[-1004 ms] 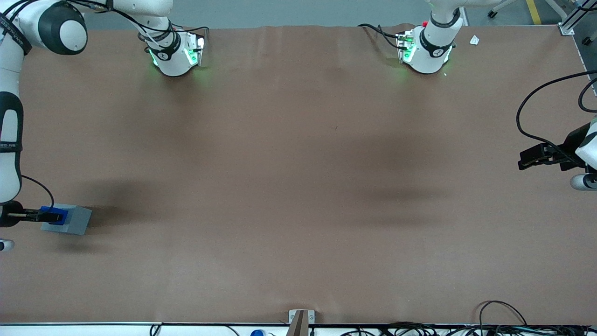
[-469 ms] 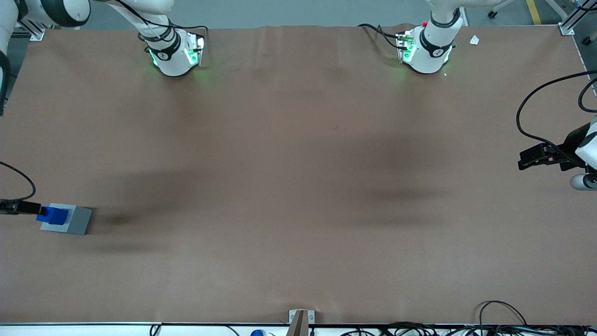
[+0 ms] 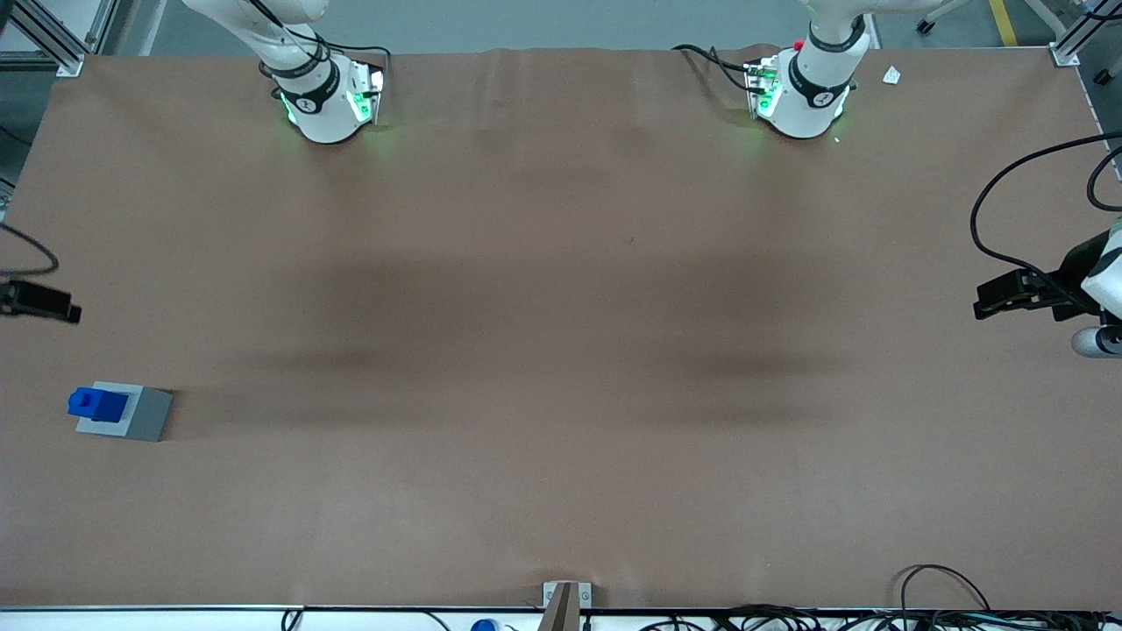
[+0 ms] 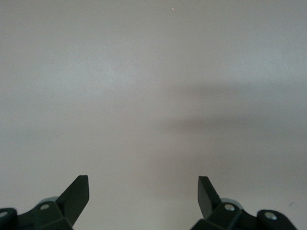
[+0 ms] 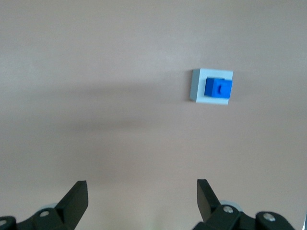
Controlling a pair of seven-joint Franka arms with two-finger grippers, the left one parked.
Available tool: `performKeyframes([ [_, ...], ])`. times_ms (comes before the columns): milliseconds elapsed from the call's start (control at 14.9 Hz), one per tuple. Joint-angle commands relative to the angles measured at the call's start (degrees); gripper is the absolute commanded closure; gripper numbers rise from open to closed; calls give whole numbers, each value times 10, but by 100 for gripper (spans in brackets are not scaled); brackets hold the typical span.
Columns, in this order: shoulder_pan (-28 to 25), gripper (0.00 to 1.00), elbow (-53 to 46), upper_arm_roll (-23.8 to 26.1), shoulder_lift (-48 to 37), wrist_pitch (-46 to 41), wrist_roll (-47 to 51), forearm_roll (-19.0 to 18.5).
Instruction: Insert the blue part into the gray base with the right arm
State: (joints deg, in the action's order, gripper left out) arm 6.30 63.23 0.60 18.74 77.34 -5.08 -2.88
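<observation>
Since half a second ago the gripper has been drawn away from the blue part, which it earlier touched, and is now seen well apart from it, farther from the front camera, at the working arm's end of the table. Most of the right arm is cut off by the frame edge. In the wrist view the gripper is spread open and grasps nothing. The blue part, bright blue, is seated in the light gray base, left standing alone.
</observation>
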Motion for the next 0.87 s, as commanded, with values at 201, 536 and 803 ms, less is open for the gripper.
performKeyframes([
  [201, -8, 0, 279, 8, -236, 82, 47, 28],
  [536, -22, 0, 283, 8, -251, 85, 68, 27],
  [803, -22, 0, 262, 9, -246, 77, 77, 32],
])
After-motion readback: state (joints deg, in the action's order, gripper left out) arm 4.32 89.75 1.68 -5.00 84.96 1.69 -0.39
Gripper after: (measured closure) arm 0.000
